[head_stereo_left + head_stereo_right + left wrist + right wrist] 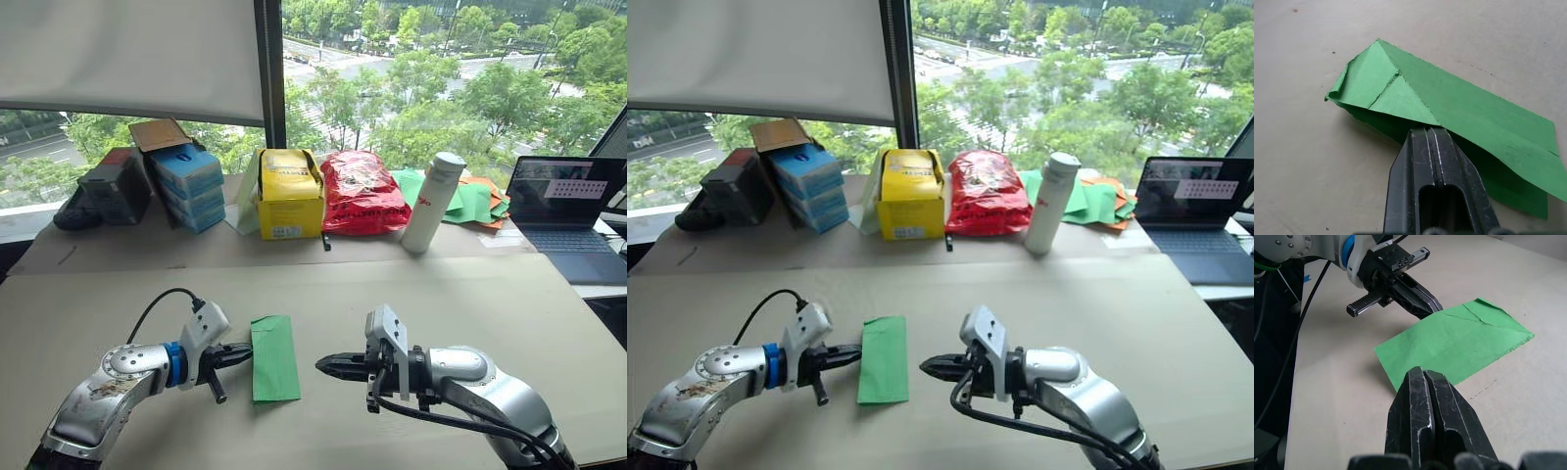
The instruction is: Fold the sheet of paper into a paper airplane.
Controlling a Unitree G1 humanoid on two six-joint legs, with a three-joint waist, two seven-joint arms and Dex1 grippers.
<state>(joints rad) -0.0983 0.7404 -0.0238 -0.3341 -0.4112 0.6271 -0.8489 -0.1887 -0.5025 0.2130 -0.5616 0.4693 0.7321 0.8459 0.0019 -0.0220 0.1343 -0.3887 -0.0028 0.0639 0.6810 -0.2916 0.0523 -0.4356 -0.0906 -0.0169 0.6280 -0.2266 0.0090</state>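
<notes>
One sheet of paper (pixel 275 358) between claws.

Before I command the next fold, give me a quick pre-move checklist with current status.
1. Left pincer shut at the sheet of paper's edge: ok, fingers closed at the open edge in the left wrist view.
2. Right pincer clear of the paper: ok, shut and apart from it, on its right.
3. Paper folded lengthwise, corner flaps in place: ok, though one flap curls up.
4. Paper flat on the table: not ok, the open edge is lifted.
5. Room around the paper: ok, the white bottle and yellow box stand far back.
6. Grip firmness: cannot tell.
</notes>
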